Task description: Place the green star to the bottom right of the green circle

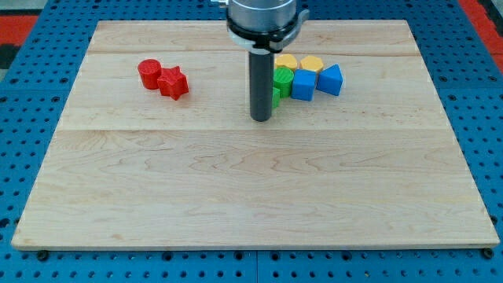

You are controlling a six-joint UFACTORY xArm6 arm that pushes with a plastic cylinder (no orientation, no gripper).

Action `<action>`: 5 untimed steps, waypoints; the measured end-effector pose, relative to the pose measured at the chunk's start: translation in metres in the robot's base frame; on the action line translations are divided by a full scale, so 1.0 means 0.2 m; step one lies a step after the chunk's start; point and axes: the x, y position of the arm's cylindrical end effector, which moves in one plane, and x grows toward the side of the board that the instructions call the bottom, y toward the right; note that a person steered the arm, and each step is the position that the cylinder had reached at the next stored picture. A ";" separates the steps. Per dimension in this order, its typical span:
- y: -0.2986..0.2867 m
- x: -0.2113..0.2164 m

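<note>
The green circle point(283, 77) lies in a cluster near the view's top centre. A green block, likely the green star point(276, 96), sits just below it and is mostly hidden behind my rod. My tip point(261, 119) rests on the board just left of and below this green block, touching or nearly touching it.
A yellow block point(286, 62) and a yellow hexagon point(312, 64) lie above the green circle. A blue cube point(303, 84) and a blue triangular block point(331, 79) lie to its right. A red cylinder point(148, 73) and a red star point(173, 82) sit at the upper left.
</note>
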 end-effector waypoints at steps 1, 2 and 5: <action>-0.06 0.06; -0.41 0.10; 0.13 0.02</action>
